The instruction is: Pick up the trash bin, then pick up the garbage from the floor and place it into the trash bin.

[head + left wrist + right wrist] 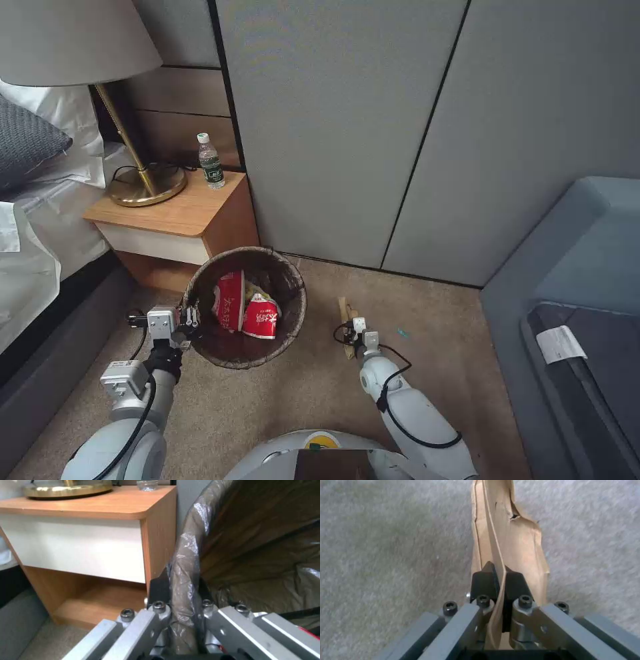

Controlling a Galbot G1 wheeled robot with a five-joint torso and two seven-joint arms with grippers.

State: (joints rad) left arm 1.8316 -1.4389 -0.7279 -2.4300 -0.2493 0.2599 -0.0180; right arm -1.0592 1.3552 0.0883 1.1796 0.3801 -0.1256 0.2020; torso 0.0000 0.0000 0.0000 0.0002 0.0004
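The trash bin, round and lined with a crinkled brown bag, hangs just off the carpet in front of the nightstand. My left gripper is shut on its near-left rim; the left wrist view shows the bag-covered rim pinched between the black pads. Red-and-white packets lie inside the bin. To the bin's right, a tan cardboard piece of garbage lies on the carpet. My right gripper is shut on it, and the right wrist view shows the cardboard clamped between both pads.
A wooden nightstand holds a brass lamp and a water bottle. The bed is at the left, grey wall panels behind, and a grey-blue sofa at the right. A small teal scrap lies on the carpet.
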